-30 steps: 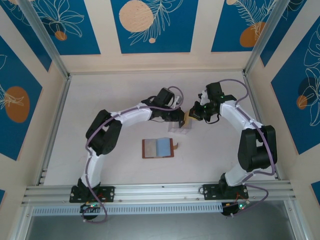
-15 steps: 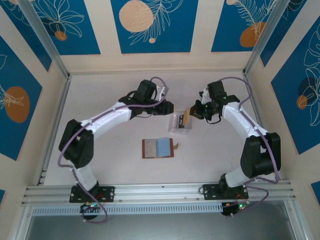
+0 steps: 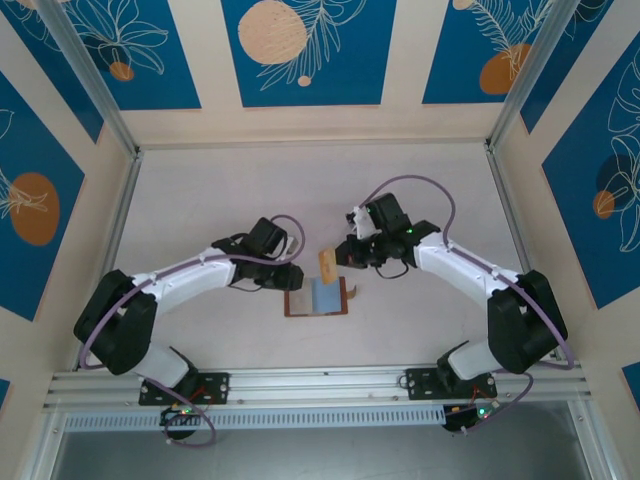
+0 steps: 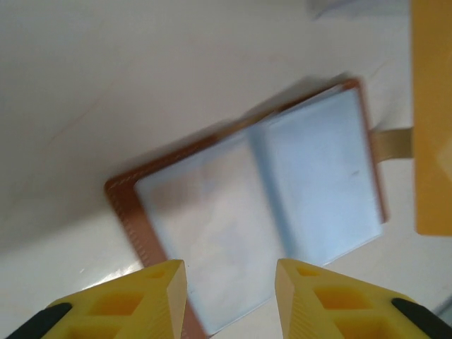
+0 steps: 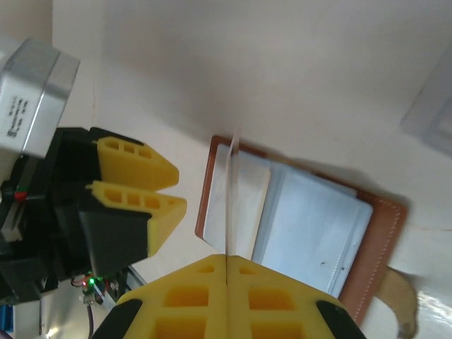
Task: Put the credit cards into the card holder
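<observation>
Gripping credit card, right tool over open card holder.

The left gripper has swung back from the far middle of the desk toward the near side, ending at the left edge of the card holder. The right gripper has carried its tan credit card leftward and nearer, to just over the holder's far edge

No writing can be read. Tiny dark print on the grey metal block beside the left tool is too blurred.
</observation>
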Robot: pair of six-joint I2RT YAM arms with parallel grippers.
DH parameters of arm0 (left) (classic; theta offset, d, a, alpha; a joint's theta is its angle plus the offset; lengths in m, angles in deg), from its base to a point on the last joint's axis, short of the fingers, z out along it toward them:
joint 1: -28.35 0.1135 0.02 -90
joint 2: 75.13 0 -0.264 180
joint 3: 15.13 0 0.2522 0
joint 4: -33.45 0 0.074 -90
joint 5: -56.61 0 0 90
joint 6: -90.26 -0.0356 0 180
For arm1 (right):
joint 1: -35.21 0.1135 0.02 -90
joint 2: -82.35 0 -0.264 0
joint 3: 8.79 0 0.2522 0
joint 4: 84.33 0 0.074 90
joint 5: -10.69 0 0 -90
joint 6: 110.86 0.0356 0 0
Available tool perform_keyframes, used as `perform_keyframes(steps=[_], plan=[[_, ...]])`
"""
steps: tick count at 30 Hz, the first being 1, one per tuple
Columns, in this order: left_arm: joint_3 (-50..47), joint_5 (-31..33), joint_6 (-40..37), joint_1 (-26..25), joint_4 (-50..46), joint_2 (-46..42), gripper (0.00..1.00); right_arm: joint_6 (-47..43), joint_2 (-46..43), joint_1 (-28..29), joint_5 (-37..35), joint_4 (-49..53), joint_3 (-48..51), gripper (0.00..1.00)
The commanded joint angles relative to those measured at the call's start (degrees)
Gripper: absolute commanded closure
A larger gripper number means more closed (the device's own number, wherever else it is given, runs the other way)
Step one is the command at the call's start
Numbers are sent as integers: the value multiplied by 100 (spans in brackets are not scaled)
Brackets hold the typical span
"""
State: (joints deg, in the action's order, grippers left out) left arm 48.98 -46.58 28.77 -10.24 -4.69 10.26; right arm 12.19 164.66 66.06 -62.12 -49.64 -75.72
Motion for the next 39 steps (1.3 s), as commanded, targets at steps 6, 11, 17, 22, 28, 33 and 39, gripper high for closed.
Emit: perform_keyframes(steps=[6, 11, 17, 22, 28, 33, 39], plan=[[-295, 479, -7, -232, 278, 160, 61, 593, 106, 341, 221, -1868, 864, 100], [-323, 610, 45, -359, 464, 361, 61, 740, 183, 360, 150, -2337, 1188, 100], [-384, 949, 134, -522, 530, 666, 61, 820, 258, 377, 146, -2613, 1414, 100], [-557, 1110, 281, -576, 598, 678, 63, 877, 286, 404, 47, -2771, 1580, 100], [-771, 1231, 409, -597, 623, 590, 65, 943, 216, 374, -84, -2925, 1785, 100], [-827, 1223, 453, -623, 663, 616, 66, 1159, 247, 417, -84, -3291, 1984, 100], [-842, 1196, 456, -631, 695, 678, 66, 1456, 46, 413, -61, -3656, 2244, 100]])
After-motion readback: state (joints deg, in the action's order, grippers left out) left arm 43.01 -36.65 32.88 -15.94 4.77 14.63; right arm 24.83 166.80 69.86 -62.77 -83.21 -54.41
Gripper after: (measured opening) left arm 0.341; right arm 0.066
